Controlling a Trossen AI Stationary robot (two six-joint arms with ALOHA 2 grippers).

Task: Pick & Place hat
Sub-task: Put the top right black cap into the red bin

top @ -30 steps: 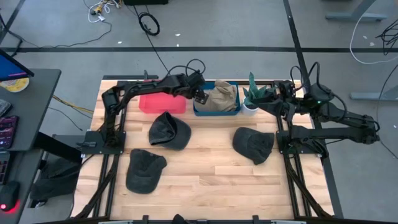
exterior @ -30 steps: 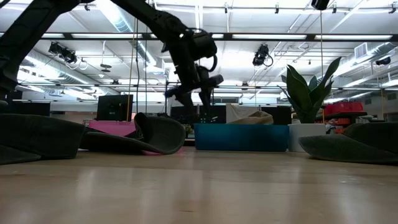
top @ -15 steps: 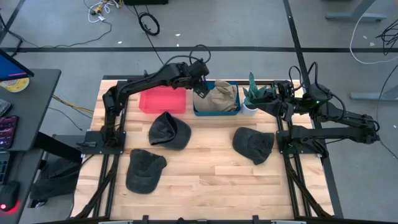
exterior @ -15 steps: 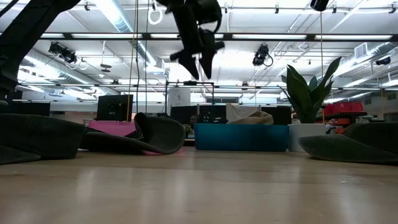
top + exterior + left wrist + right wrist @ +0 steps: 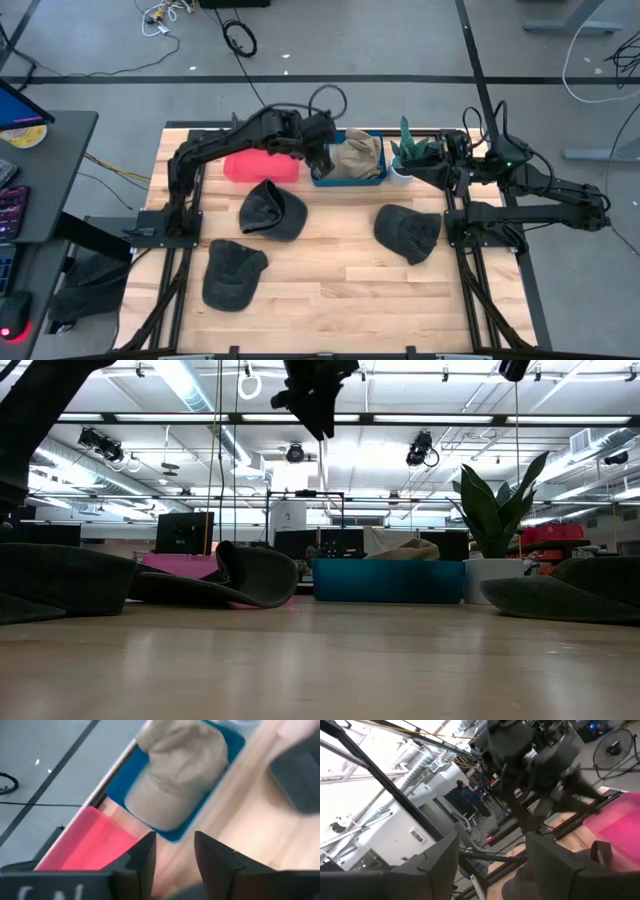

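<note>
Left gripper (image 5: pixel 322 150) hangs empty above the blue bin's (image 5: pixel 322 180) left edge, fingers a bit apart. Nearest dark hat (image 5: pixel 272 210) lies just nearer and left, so left arm's closest.

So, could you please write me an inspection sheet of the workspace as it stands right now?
Surface: wooden table, bare toward its front edge.
Job's things: tan hat lies in the blue bin; three dark hats on the table, one near the pink bin, one front left, one on the right.
Clutter: potted plant beside the blue bin.
Grippers: left gripper raised over the blue bin's left end, empty, fingers apart; right gripper waits by the plant, open, empty.
Cables: loops on both arms; loose cables on the floor behind the table.
Surroundings: desk at left; a person sits in the background.
</note>
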